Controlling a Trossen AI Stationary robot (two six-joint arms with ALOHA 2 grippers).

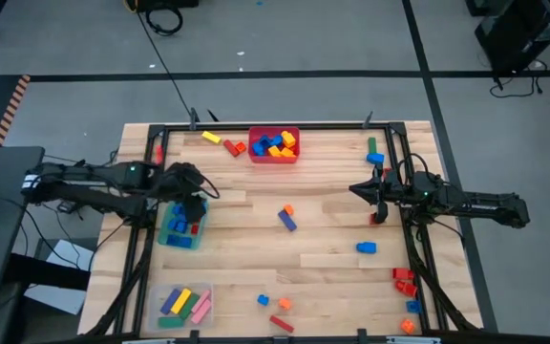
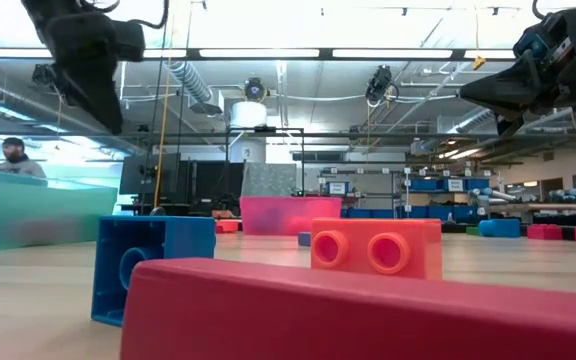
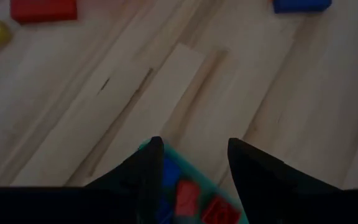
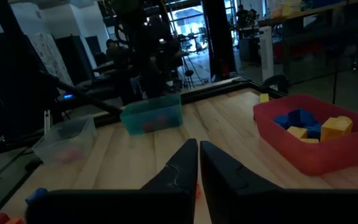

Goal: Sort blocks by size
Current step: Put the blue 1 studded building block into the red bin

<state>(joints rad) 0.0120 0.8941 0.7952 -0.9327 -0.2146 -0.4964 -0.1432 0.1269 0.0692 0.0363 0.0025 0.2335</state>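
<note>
Left gripper [image 3: 191, 155] (spread, empty) hangs over the green bin [image 1: 180, 225]; right gripper [image 4: 198, 155], pressed together, is well clear of the scattered blocks [image 1: 287, 219].

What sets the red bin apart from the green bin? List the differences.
The red rectangular plastic bin sits at the table's far edge, centre; the green rectangular plastic bin sits at the left side. The red bin has nothing over it; the left gripper hangs open over the green bin. The red bin shows blue, yellow and orange blocks; the green one blue and red. Both hold several blocks.
</note>
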